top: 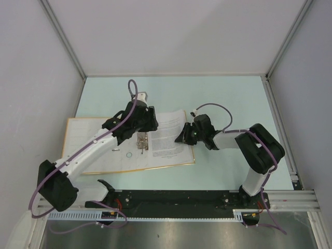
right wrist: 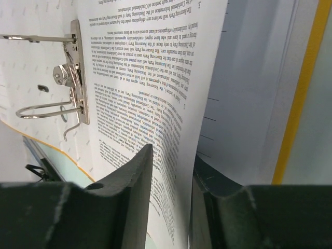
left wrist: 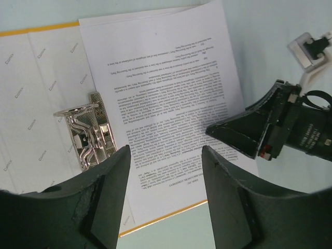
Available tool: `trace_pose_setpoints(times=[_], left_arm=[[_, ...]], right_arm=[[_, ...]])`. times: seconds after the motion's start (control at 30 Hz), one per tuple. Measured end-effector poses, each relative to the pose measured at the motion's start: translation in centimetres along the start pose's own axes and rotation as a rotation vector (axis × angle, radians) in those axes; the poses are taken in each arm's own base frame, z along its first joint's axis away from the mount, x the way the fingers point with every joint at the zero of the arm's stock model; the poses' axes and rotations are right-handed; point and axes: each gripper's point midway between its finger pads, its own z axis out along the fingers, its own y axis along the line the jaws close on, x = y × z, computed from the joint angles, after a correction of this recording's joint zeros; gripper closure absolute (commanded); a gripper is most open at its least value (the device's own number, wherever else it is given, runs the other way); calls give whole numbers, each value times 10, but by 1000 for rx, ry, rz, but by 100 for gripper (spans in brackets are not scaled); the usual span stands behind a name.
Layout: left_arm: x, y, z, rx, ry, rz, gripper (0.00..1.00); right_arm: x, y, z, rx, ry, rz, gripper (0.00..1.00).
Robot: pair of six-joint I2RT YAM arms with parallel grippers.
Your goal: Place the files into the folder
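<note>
Files [left wrist: 166,78] white, dense black text; folder [left wrist: 36,104] orange-yellow edge, cream inside; table [top: 171,93] pale green.

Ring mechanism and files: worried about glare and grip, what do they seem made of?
The ring mechanism looks like polished, chrome-like metal: bright mirror glints. The files look like thin matt white paper: printed text, no shine, bending where it runs between the right gripper's parted fingers.

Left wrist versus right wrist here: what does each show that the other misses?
Only the left wrist: the right gripper seen from outside at the edge of the files, and the left gripper open above the page. Only the right wrist: the sheet running between the right gripper's fingers, close up. Both: the printed text, the ring mechanism and the folder with its orange rim.
</note>
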Motion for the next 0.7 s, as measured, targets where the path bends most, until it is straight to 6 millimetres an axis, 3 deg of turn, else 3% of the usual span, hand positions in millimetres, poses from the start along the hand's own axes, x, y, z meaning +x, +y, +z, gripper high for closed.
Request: trace_pose_setpoints(times=[0.33, 0.57, 0.63, 0.7], left_arm=[[-11, 2, -38, 67, -59, -2, 33], [-10, 27, -54, 40, -63, -32, 27], [-11, 35, -60, 27, -74, -47, 27], [-12, 44, -64, 10, -83, -62, 27]], right_arm=[[-22, -1, -27, 182, -39, -127, 7], [-34, -26, -75, 438, -80, -248, 4], [-40, -17, -85, 482, -109, -295, 10], [-44, 11, -81, 452, -137, -345, 21]])
